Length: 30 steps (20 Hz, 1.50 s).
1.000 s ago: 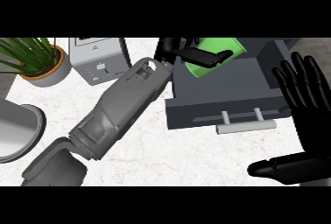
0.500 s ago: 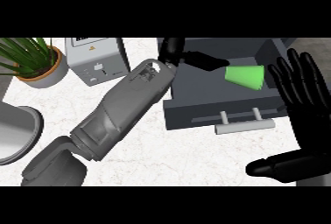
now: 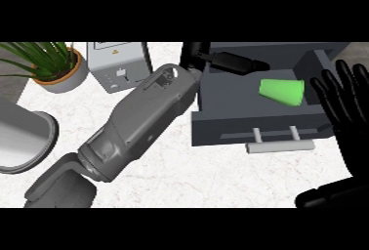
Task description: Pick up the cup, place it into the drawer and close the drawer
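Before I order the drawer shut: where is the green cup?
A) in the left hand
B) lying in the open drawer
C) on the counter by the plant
B: the green cup lies on its side inside the open drawer, clear of the left hand.

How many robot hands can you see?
2. The left hand is over the back of the open drawer, near the green cup. The right hand rests open at the right edge.

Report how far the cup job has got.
Done: the cup lies on its side inside the drawer. In hand: nothing; the left hand hovers open over the drawer's back, the right hand rests open at the right edge. Left: pushing the open drawer shut.
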{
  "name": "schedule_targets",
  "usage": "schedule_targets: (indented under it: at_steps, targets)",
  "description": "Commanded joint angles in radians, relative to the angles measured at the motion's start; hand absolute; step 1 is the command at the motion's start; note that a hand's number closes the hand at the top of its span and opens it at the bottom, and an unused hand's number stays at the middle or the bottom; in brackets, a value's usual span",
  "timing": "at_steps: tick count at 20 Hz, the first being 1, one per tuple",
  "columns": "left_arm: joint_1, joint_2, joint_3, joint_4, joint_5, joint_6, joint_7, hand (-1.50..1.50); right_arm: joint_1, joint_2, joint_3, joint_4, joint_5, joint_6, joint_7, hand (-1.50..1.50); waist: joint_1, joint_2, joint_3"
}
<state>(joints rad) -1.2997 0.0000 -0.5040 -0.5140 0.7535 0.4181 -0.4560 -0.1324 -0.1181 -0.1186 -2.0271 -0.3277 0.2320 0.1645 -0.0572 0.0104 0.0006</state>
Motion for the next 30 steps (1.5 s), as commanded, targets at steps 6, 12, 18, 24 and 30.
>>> schedule_targets:
  at_steps: [6, 12, 18, 24, 30]
  targets:
    - [0.153, 0.071, 0.077, -0.176, 0.023, -0.039, 0.014, -1.50, 0.062, -0.108, -0.004, -0.058, 0.022, 0.116, 0.009, 1.50, 0.069, -0.018, -0.001]
    - [0.352, 0.173, 0.085, -0.385, 0.027, -0.003, 0.052, -1.50, 0.100, -0.139, 0.031, -0.099, 0.149, 0.135, 0.008, 1.50, 0.089, -0.024, -0.001]
    - [0.524, 0.367, 0.126, -0.662, 0.058, -0.026, 0.173, -1.50, 0.081, -0.179, 0.062, -0.080, 0.247, 0.157, 0.037, 1.50, 0.092, -0.021, -0.001]
    - [0.794, 0.458, 0.156, -0.891, 0.056, -0.059, 0.157, -1.50, 0.060, -0.170, 0.098, -0.011, 0.382, 0.141, 0.020, 1.50, 0.084, -0.015, -0.001]
    - [0.885, 0.480, 0.187, -0.891, 0.074, -0.154, 0.120, -1.50, 0.026, -0.254, 0.229, 0.119, 0.723, 0.146, -0.212, 1.50, 0.088, -0.008, -0.001]
